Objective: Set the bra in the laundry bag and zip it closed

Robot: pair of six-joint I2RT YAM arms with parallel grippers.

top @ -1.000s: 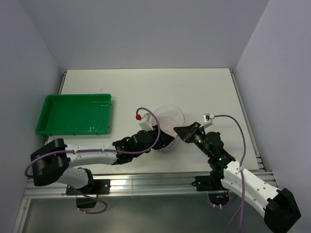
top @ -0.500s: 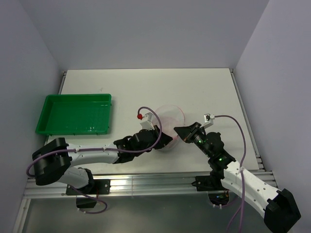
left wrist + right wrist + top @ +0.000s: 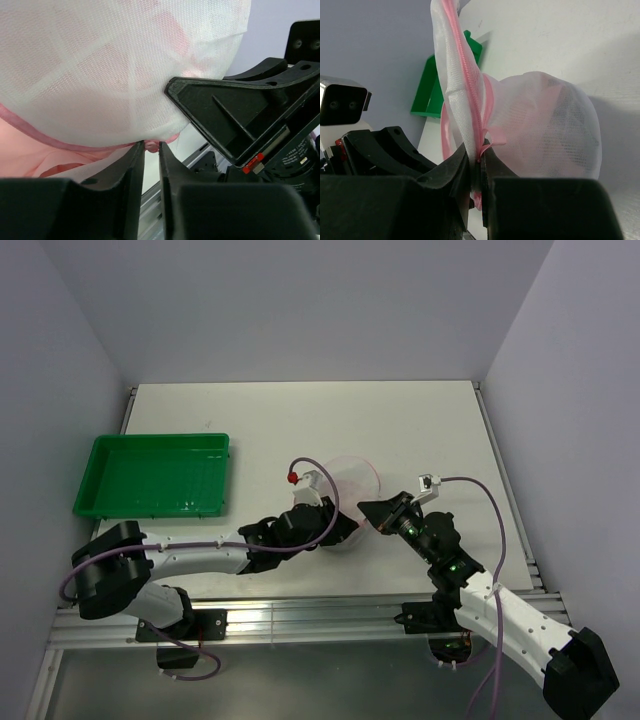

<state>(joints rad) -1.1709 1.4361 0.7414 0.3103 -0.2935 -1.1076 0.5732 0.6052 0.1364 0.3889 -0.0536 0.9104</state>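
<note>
The laundry bag (image 3: 352, 480) is a round white mesh pouch with pink zipper trim, lying mid-table between both arms. Pink bra fabric (image 3: 50, 160) shows through the mesh and under the trim. My right gripper (image 3: 480, 155) is shut on the bag's rim, pinching the white mesh and the pink zipper tape (image 3: 465, 75) and holding that edge upright. My left gripper (image 3: 152, 145) reaches the bag's near edge from the left. Its jaws stand a narrow gap apart, with the small pink zipper pull (image 3: 151, 145) between the tips. The right gripper's black body (image 3: 240, 110) sits close beside it.
A green plastic tray (image 3: 150, 475) stands at the table's left side and also shows behind the bag as the green tray (image 3: 427, 95). Both wrists crowd the bag near the table's front edge (image 3: 330, 585). White walls close in the back and sides.
My left wrist has slid a little to the right, closer under the bag's near edge. The right arm and the bag have stayed in place.
</note>
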